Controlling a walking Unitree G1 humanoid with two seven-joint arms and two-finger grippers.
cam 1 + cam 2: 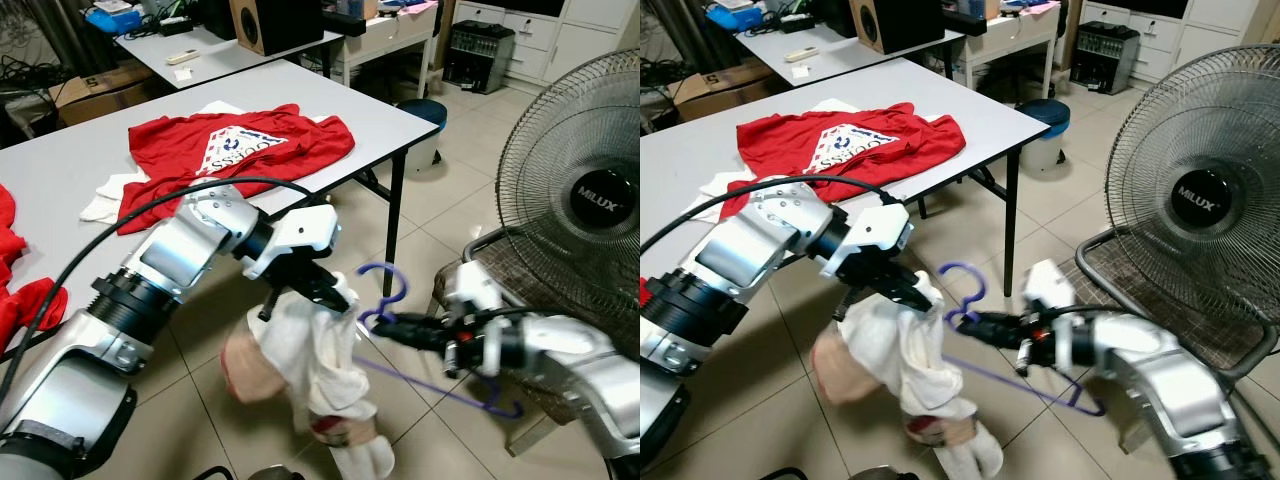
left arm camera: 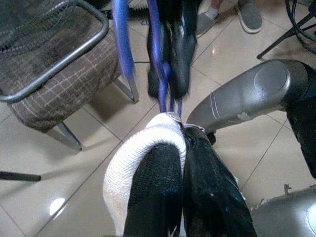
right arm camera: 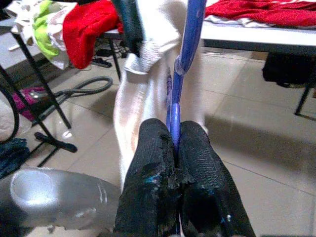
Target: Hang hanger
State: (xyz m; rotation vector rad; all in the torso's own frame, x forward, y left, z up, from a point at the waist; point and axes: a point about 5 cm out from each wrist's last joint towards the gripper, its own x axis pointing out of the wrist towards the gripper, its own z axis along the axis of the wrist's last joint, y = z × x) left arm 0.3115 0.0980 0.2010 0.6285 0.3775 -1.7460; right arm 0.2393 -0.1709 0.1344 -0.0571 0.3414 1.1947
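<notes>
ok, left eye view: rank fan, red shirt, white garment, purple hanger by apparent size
1. Fan, though it is cut off by the frame edge.
2. Red shirt on the table.
3. White garment, though nearness to the camera inflates it.
4. Purple hanger, a thin outline.

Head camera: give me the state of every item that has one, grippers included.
left gripper: shut on the white garment.
right gripper: shut on the purple hanger.
white garment: bunched, hanging down from the left gripper, above the floor.
purple hanger: held out in the air, hook up, beside the garment, not hung.
red T-shirt: spread on the grey table, print up.
fan: standing; blades hidden behind the grille.
</notes>
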